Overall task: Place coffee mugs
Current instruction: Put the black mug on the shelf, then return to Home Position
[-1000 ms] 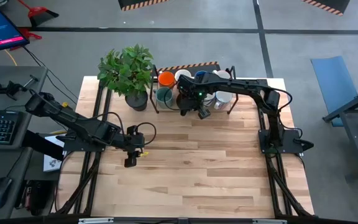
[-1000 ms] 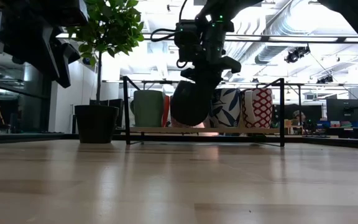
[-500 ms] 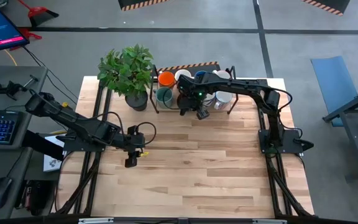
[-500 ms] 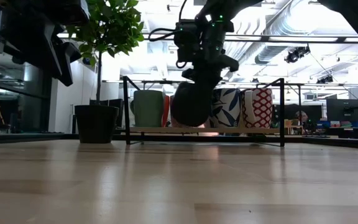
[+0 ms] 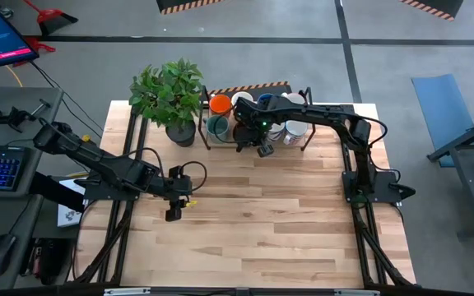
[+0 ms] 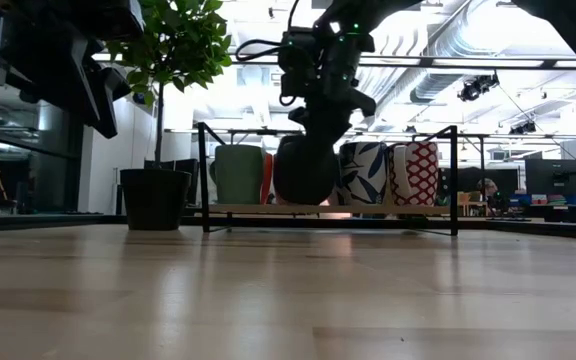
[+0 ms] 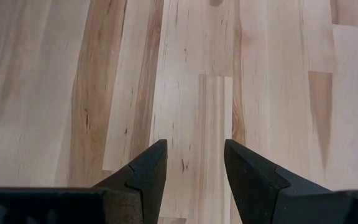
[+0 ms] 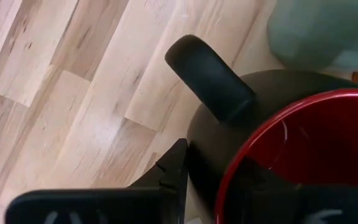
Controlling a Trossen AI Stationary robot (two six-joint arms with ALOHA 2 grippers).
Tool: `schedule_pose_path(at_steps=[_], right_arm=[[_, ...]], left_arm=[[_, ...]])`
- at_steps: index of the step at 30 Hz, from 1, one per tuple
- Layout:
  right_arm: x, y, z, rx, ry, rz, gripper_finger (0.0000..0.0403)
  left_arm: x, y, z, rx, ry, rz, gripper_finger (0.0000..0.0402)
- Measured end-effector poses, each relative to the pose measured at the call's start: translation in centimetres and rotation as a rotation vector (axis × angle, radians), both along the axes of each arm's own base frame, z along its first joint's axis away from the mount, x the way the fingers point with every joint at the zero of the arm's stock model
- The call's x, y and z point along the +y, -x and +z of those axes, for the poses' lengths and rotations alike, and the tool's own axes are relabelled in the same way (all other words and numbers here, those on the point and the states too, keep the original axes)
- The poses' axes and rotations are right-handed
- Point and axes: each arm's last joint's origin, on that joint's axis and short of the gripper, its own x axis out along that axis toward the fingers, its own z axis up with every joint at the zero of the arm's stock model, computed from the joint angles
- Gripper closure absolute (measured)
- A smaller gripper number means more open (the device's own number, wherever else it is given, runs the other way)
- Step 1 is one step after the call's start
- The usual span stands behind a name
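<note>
Right gripper (image 5: 254,141) sits over the rack (image 6: 328,209) at the table's far edge, fingers straddling the rim of a dark mug with red inside (image 8: 278,143) — grip or release, cannot tell. Mug rests among the other mugs (image 6: 388,172). Left gripper (image 7: 191,165) hovers over bare table (image 5: 262,222) — fingers spread, empty.
</note>
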Motion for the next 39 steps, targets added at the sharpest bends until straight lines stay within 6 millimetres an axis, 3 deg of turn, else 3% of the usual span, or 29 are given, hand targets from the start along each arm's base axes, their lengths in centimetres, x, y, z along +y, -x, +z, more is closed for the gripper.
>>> schedule_pose_path(at_steps=[20,30,36,39], right_arm=[[-0.2,-0.4,0.5,-0.027,0.050,-0.041,0.0307],[1.0,-0.7,4.9,-0.062,0.079,-0.041,0.0306],[2.4,0.0,7.4,-0.016,0.068,-0.126,0.0306],[3.6,0.7,8.9,0.029,-0.023,-0.230,0.0306]], left_arm=[[0.0,0.0,0.0,0.001,0.015,0.021,0.0252],[0.0,0.0,0.0,0.001,0.015,0.021,0.0252],[0.0,0.0,0.0,0.002,0.015,0.021,0.0252],[0.0,0.0,0.0,0.002,0.015,0.021,0.0252]])
